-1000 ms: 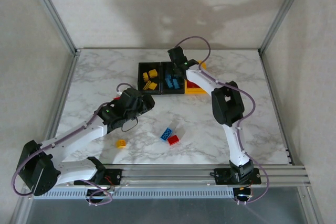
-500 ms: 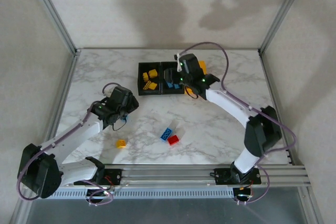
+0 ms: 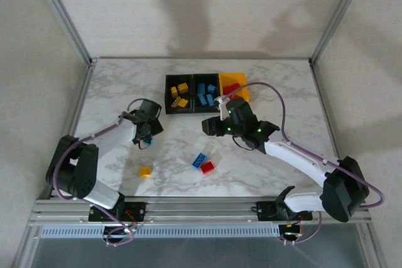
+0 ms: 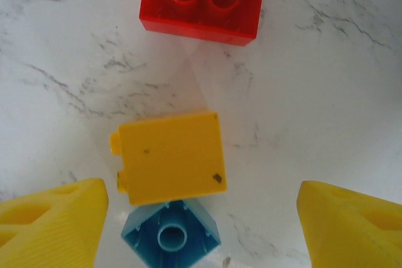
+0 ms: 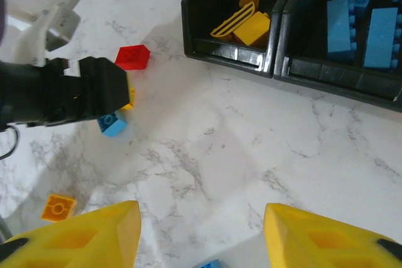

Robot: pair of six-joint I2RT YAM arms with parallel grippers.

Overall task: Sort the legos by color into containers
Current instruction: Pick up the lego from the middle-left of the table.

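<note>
Left gripper apart over small yellow plastic brick and small blue plastic brick; right gripper apart above white marble bench.

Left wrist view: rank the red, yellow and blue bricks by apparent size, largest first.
1. yellow brick and red brick: they look about alike. The red one is cut by the frame's top edge, so no ranking between them.
2. blue brick: smallest.

White, grey-veined marble tabletop sat inside aluminium frame posts. Plain beige wall panels stood behind and at both sides. Slotted aluminium rail ran along near edge.
</note>
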